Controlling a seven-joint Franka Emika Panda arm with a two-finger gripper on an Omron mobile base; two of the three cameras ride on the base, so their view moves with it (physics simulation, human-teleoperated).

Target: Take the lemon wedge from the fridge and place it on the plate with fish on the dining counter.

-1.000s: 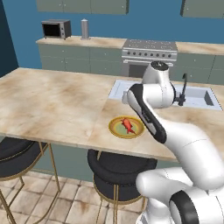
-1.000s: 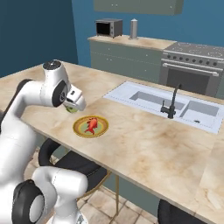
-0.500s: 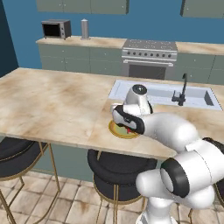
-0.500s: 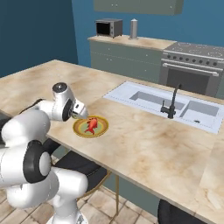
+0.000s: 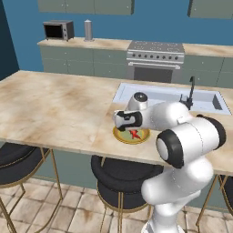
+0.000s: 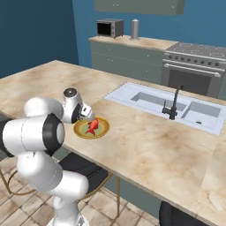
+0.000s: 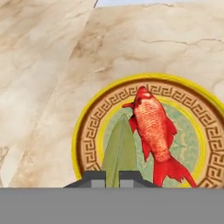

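Hand view looks down along the hand (image 7: 112,175) at the plate with fish (image 7: 92,127): tan key-pattern ring, yellow rim, greenish middle, red fish (image 7: 154,131) lying lengthwise across it. Lemon wedge (image 7: 119,153), a yellow-green sliver, stands between the two dark fingertips (image 7: 94,177), pinched narrow on it, its tip pointing up beside the fish's head. Wedge appears over the plate's inner area, left of the fish, so the hand is lined up to drop it on free plate and not on top of the fish. Cannot tell if the wedge touches the plate yet.

Left base view: the hand (image 5: 119,121) is low at the far-left rim of the plate (image 5: 136,138), arm folded tight over the surface (image 5: 59,109). Plate sits near the front edge of the surface, in front of the sink's (image 5: 159,95) left end. A low, close pose makes sense for a tiny piece: a short drop means less bounce or roll off.

Right base view: the hand (image 6: 86,113) is at the plate's (image 6: 102,128) left rim, the fish (image 6: 92,126) in the middle, a black stool (image 6: 84,170) below the front edge.

Judgement: late in the task, at the release step; parting the fingers should do it. Risk is the wedge sticking to a finger or tipping onto the rim.
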